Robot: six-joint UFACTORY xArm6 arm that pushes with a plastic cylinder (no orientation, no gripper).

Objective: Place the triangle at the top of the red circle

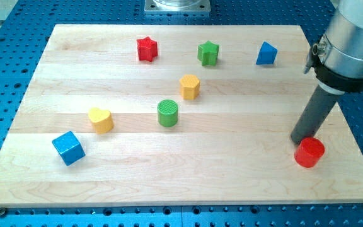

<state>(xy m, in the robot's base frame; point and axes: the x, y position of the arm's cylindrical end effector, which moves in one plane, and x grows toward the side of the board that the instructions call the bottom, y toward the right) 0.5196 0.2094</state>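
My tip (pixel 299 140) rests on the wooden board (pixel 74 57), just beside the red circle (pixel 309 152), at its upper-left edge; whether the two touch I cannot tell. I have no jaws to open or shut, only a bare rod carrying nothing.

The blue triangle (pixel 266 54) sits well above my tip, toward the view's top and slightly to the view's left, near the board's far edge. The stretch between us looks free of other blocks.

I judge the triangle to be a light, stiff little prism that will slide readily on the smooth wood. Its angled sides may let it twist or slip off my tip if I press off-centre. I cannot take hold of it; I can only push. The sensible contact is the middle of its far side, so the shove carries it down toward the circle.

The green star (pixel 208 53), red star (pixel 147 48), orange hexagon (pixel 190 86), green cylinder (pixel 167 113), yellow heart (pixel 100 119) and blue cube (pixel 67 148) all lie off to my left.
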